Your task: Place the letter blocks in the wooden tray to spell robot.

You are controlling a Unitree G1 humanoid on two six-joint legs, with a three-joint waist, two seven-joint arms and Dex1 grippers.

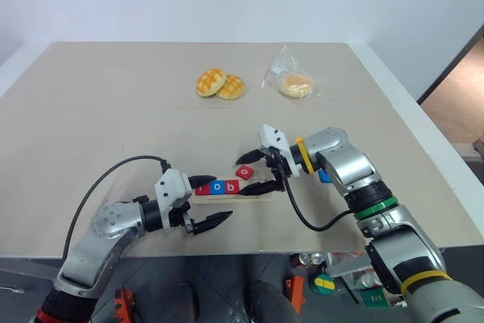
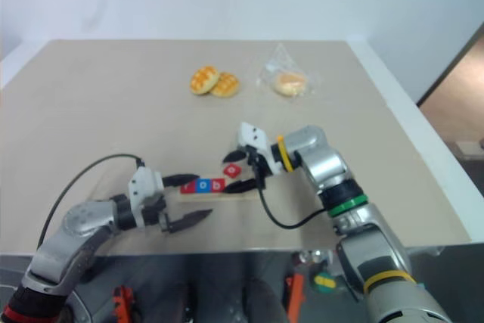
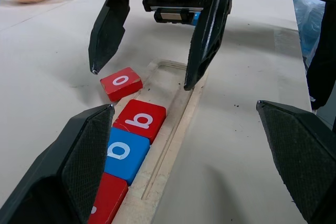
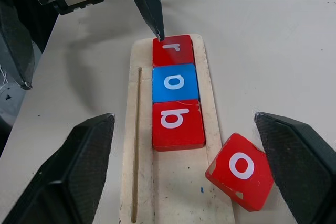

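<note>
Three tiles seated in wooden tray (image 4: 212, 108) from its left end: red r block (image 4: 172, 50), blue o block (image 4: 175, 83), red b block (image 4: 177, 122) — touching, in a row. Red o block (image 4: 241, 170) skewed, lying across tray's far long edge just past the b, one corner over the rim, not seated. Fifth tile: a bit of blue showing behind right gripper's wrist in head view, prob. the t, can't confirm.

Right gripper (image 1: 255, 170) spread wide, empty, hovering over tray's right half w/ the loose o below and between its fingers. Left gripper (image 1: 208, 200) also wide open, empty, parked at tray's left end, one fingertip (image 4: 153, 9) right at the r.

Step in hand, by judgement: seat the second o next to the b.
- Re-grip across two opposite flat sides, not corner to corner — tile sits turned, so match wrist to it first.
- Lift clear of the rim before sliding in; dragging risks shoving the b out of line.
- Square the letter w/ the others, lower flat into the recess, butt against the b.
- Keep left gripper still as a stop at the r end.

Tray near table's (image 1: 91, 96) front edge, about mid-width.
</note>
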